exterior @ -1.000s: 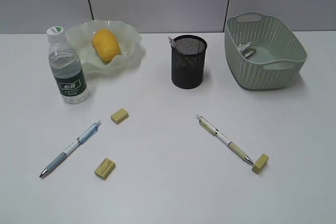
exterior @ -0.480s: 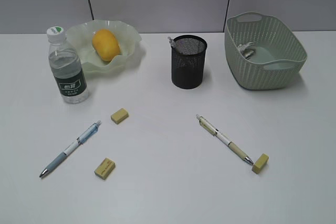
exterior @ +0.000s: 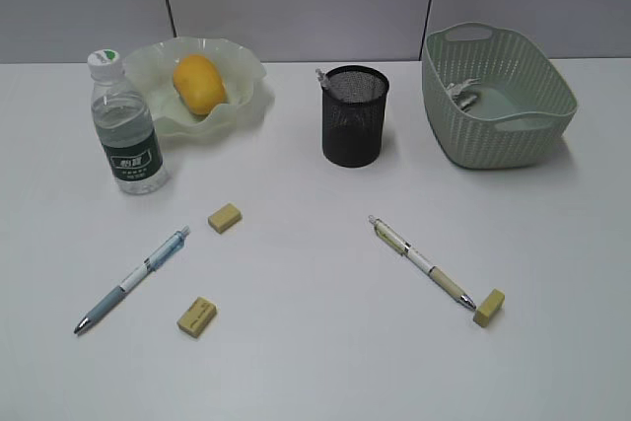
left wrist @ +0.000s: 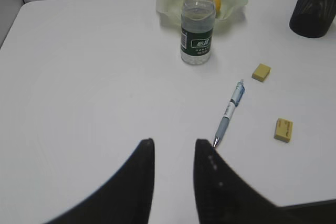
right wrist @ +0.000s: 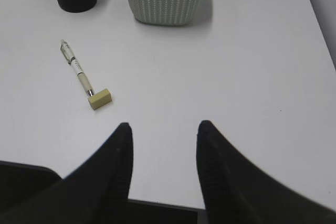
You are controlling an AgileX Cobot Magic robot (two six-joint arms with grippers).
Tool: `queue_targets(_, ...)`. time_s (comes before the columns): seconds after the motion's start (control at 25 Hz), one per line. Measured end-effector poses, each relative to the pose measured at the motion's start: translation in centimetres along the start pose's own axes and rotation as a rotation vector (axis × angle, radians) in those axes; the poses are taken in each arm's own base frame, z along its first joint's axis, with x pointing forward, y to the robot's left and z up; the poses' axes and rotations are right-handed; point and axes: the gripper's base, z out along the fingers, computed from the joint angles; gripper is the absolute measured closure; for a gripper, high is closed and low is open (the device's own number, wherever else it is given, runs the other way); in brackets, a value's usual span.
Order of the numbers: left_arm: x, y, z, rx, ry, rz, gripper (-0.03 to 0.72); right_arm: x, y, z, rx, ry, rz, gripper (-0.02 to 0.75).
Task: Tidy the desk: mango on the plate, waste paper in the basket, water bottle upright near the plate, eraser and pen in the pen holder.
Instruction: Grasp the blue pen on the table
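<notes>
Here, in the exterior view, the mango [exterior: 198,84] is seen in the plate [exterior: 246,96] at upper left, the water bottle [exterior: 125,125] upright beside it. The pen holder [exterior: 354,115] stands at upper centre, the basket [exterior: 493,101] with waste paper [exterior: 461,93] at upper right. On the table [exterior: 315,342], a blue pen [exterior: 131,280], a beige pen [exterior: 421,261] and three erasers [exterior: 225,217] are spread.

In the left wrist view, the left claw [left wrist: 173,150] is held apart, empty, at the lower edge.

In the right wrist view, the right claw [right wrist: 164,135] is likewise apart and empty.
</notes>
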Motion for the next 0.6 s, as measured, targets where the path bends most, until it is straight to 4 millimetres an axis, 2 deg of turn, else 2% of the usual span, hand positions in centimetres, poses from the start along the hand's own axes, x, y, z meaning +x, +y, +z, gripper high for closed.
queue_targets(0.6, 0.0, 0.0, 0.0, 0.0, 0.0, 0.0, 0.486, 0.15, 0.09, 0.24, -0.01, -0.001, 0.047, 0.407)
